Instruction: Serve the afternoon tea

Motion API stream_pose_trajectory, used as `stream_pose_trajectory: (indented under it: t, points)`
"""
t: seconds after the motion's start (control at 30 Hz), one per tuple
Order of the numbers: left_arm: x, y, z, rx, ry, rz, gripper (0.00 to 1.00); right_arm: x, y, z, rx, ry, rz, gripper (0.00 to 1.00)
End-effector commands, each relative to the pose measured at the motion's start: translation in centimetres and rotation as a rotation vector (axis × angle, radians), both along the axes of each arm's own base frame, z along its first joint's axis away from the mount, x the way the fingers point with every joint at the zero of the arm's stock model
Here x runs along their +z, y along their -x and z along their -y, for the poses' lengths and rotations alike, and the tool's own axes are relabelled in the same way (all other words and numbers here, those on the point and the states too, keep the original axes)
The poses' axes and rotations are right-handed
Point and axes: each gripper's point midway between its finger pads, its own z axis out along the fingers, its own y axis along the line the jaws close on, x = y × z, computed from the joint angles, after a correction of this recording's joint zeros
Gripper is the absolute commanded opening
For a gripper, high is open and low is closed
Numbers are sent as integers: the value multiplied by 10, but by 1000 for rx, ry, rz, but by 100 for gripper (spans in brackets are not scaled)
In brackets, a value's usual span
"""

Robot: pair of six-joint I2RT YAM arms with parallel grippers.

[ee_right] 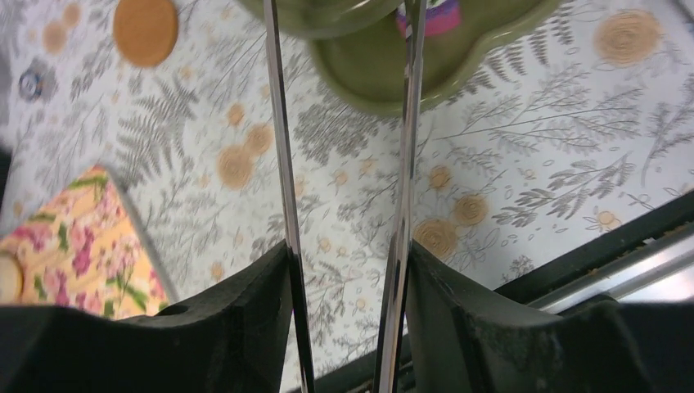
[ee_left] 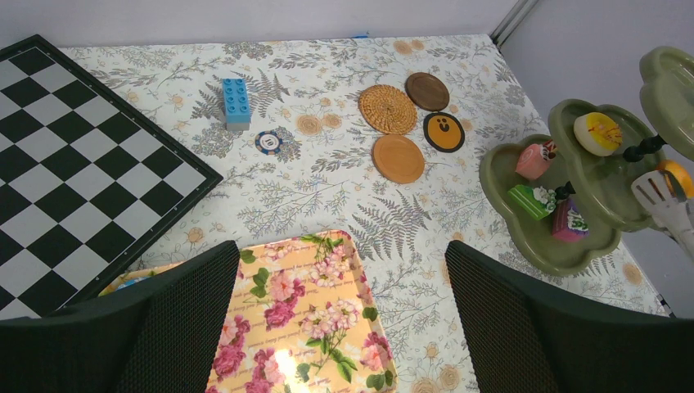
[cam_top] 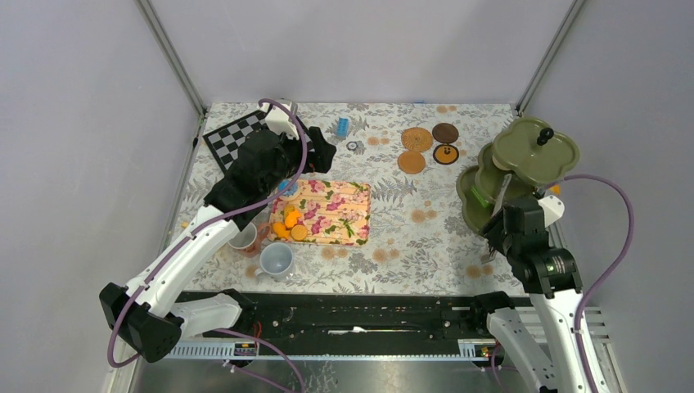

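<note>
**Right pincer gripping tongs at the cake stand**

I am watching the right pincer point(ee_right: 348, 258) gripping a pair of metal tongs point(ee_right: 281, 155), both blades lying flat against the inner faces of its fingers point(ee_right: 245, 327). The tong tips are reaching the olive-green tiered stand point(cam_top: 561, 160) standing at the right edge of the desk point(cam_top: 409, 237). In the left wrist view, the slotted tips are sitting at the middle tier beside a small orange piece point(ee_left: 674, 173); I cannot tell whether they are touching it. The tiers are carrying a round yellow cake point(ee_left: 597, 133), a pink cake point(ee_left: 534, 160) and a green cake point(ee_left: 528, 201).

The left pincer point(ee_left: 340, 278) is hanging wide open, holding nothing, above the far end of the pink-and-yellow floral mat point(ee_left: 303, 344). Small orange and yellow toy pastries point(cam_top: 288, 223) are lying on the mat's near-left corner. A grey-blue mug point(cam_top: 277, 260) is standing just off that corner, toward the desk's near edge, and a second mug point(cam_top: 244, 239) is showing partly under the left arm. A woven round coaster point(ee_left: 387, 109) and three smooth ones are lying together toward the far edge.
</note>
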Motion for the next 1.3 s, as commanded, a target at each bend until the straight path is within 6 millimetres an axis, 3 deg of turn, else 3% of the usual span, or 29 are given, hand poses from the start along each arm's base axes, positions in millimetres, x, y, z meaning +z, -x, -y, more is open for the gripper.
stream_pose_trajectory:
  t: [0.0,0.23,0.43,0.53,0.6,0.9,1.07,1.27]
  points:
    - [23,0,1,-7,43,47,99,2,-2,-29,209,-50,8,55]
    - [22,-1,1,-3,40,49,99,19,-10,-103,649,-229,90,55]
    - [24,0,-1,-1,41,53,99,41,-25,-150,867,-395,208,56]
    - [26,0,-2,2,43,58,99,34,-40,-164,907,-393,175,56]
    - [26,0,-3,8,40,58,99,28,-47,-185,959,-347,148,56]
    - [27,-4,-15,64,17,74,99,-10,-96,-300,1120,-89,84,58]
    - [26,-6,-21,92,6,80,99,-28,-107,-364,1237,65,85,59]
    - [26,-8,-26,114,3,82,99,-45,-107,-406,1328,252,67,61]
